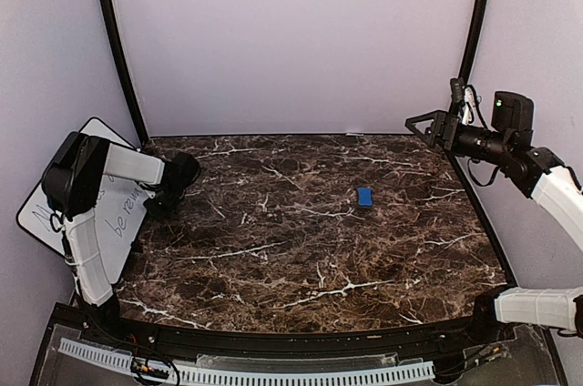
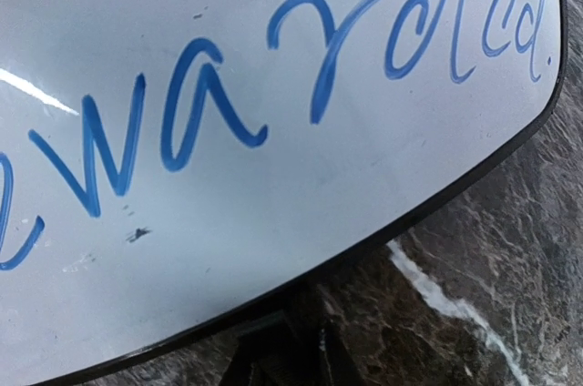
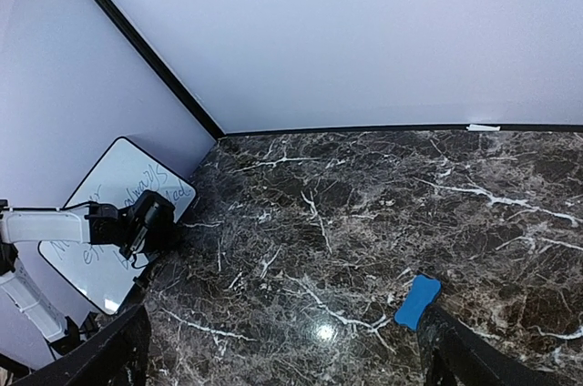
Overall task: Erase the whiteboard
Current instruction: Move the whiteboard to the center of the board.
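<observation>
The whiteboard (image 1: 127,208) stands at the left side of the scene. It is tilted and leans toward the left wall (image 1: 46,58). Most of it lies past the left edge of the dark marble surface (image 1: 301,249), and only its right corner reaches over the marble. It has a thin black rim and rounded corners. Blue handwriting (image 2: 209,104) still covers the white face. In the left wrist view the letters read as "ewarded." with a full stop at the end.

The left gripper (image 1: 173,181) is at the right rim of the board, low over the surface. In the left wrist view the fingers are only a dark, blurred shape directly under the black rim. The jaws are closed at the rim, but from this I cannot tell whether they pinch it or only touch it.

The right gripper (image 1: 421,124) hangs high at the far right corner, well apart from the board. It points toward the left across the surface. Its jaws are spread wide, one finger at each lower corner of the right wrist view, and nothing is between them.

A small blue eraser (image 1: 364,197) lies flat on the surface, right of the middle. It is well apart from the board and from both grippers.
</observation>
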You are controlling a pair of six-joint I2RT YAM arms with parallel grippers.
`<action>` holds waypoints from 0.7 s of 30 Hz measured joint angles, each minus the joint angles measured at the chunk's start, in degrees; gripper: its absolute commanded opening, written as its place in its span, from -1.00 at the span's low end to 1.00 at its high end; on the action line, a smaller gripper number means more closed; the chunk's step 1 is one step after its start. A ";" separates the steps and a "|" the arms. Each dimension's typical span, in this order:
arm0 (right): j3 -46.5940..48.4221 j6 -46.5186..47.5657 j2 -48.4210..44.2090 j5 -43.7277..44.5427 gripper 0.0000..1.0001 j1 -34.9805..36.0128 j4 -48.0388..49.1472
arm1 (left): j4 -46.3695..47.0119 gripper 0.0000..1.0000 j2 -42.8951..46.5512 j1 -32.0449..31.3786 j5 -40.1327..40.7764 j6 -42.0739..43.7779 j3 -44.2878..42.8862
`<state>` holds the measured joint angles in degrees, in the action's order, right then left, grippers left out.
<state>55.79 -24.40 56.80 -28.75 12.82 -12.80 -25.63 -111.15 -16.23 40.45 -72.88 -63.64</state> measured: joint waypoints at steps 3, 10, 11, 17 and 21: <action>0.00 -0.13 0.00 -0.02 0.97 0.02 0.26 | -0.11 -1.00 -1.42 -2.38 0.44 0.07 -1.75; 0.00 -0.15 0.00 -0.09 0.97 0.09 0.39 | 0.70 -1.00 -4.15 -9.55 0.28 0.72 -5.60; 0.00 -0.15 0.00 -0.09 0.97 0.11 0.39 | 0.74 -1.00 -4.50 -10.47 0.26 0.87 -6.08; 0.00 -0.17 0.00 -0.13 0.97 0.15 0.42 | 0.87 -1.00 -7.85 -16.90 0.24 2.84 -10.99; 0.00 -0.20 -0.02 -0.15 0.97 0.15 0.39 | 1.95 -1.00 -11.13 -21.68 -0.33 5.27 -15.93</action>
<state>55.79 -24.60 56.77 -28.91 12.97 -12.40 -23.68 -122.28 -37.91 40.12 -67.61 -79.57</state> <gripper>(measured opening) 0.986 0.152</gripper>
